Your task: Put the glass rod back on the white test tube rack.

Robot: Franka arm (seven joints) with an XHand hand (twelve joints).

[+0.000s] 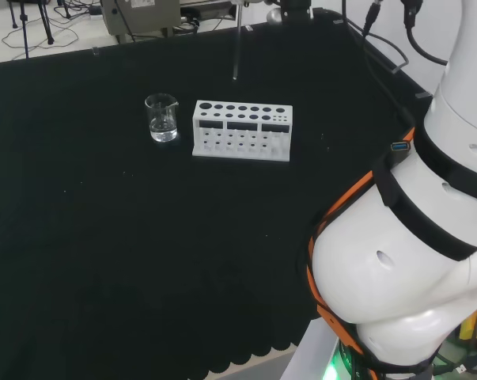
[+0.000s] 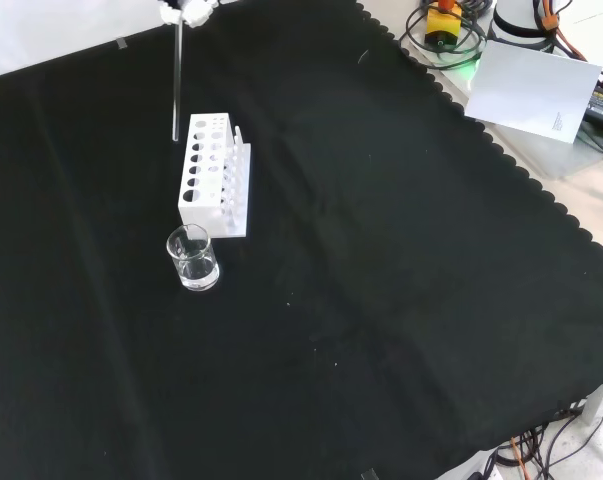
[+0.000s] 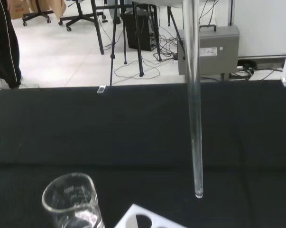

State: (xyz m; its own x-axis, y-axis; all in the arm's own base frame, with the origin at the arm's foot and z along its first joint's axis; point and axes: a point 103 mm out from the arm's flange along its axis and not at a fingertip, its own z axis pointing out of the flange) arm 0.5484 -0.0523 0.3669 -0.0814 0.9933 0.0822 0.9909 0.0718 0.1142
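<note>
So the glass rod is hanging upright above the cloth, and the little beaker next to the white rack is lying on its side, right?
Not quite: the beaker stands upright beside the white rack, as the head view shows. The glass rod does hang upright above the cloth.

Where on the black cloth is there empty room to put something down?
Most of the cloth is bare: the wide stretch right of the white rack and beaker in the front view. It is crowded only where the beaker stands beside the rack, with the glass rod hanging above the rack's far end.
</note>
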